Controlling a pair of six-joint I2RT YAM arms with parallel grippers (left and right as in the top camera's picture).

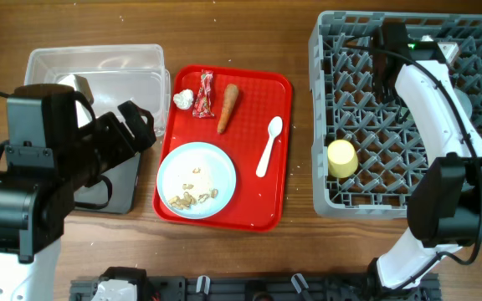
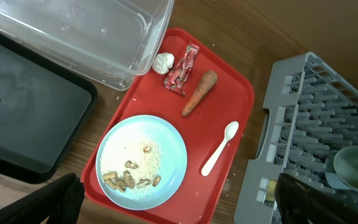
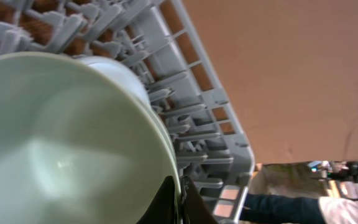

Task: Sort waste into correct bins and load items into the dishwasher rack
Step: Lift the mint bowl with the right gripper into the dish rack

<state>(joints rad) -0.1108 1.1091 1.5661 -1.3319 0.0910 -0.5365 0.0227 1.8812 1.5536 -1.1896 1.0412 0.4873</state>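
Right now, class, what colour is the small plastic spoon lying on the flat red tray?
White; the spoon shows best in the left wrist view.

Noted pale blue plate point(image 2: 142, 162) bearing crumbs point(image 2: 129, 179), white spoon point(image 2: 219, 148), carrot stick point(image 2: 199, 93), red wrapper point(image 2: 183, 70) and paper ball point(image 2: 163, 62) on red tray point(image 2: 238, 93).

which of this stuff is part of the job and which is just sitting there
Job: paper ball, red wrapper, carrot stick, crumbs, blue plate, spoon, yellow cup, mint green bowl, clear tub, black tray, rack.
Just there: red serving tray, table.
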